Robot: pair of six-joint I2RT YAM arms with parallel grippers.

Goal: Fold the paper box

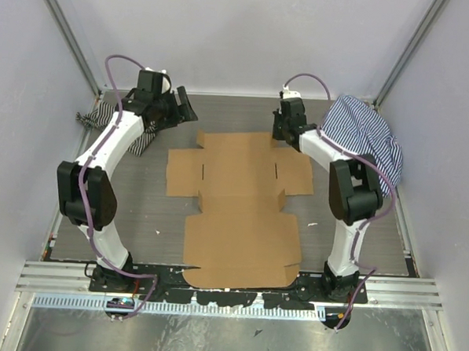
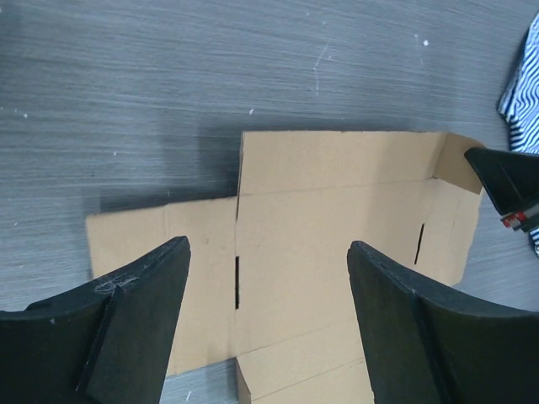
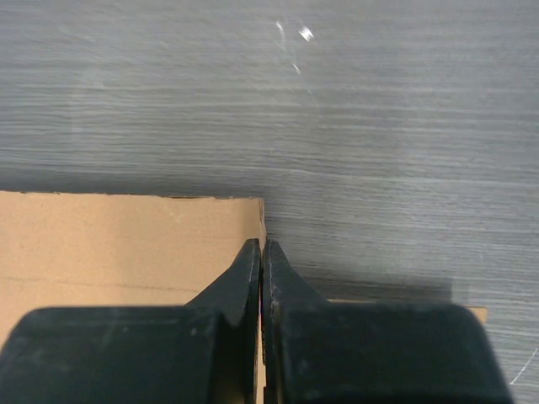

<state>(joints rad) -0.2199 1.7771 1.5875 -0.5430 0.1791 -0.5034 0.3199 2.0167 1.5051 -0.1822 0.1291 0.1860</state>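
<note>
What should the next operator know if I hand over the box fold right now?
Left gripper: open, hovering by the far left part of the paper box.
Right gripper: shut, tips at the sheet's far right corner; it grips the flap there.
Box: a flat die-cut sheet in the middle of the table.
Done: no fold yet. Left: every fold.
Striped cloths lie far left and far right.

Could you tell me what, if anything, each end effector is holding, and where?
Left end effector: open, empty. Right end effector: shut at the paper box corner; it grips the flap there.
</note>
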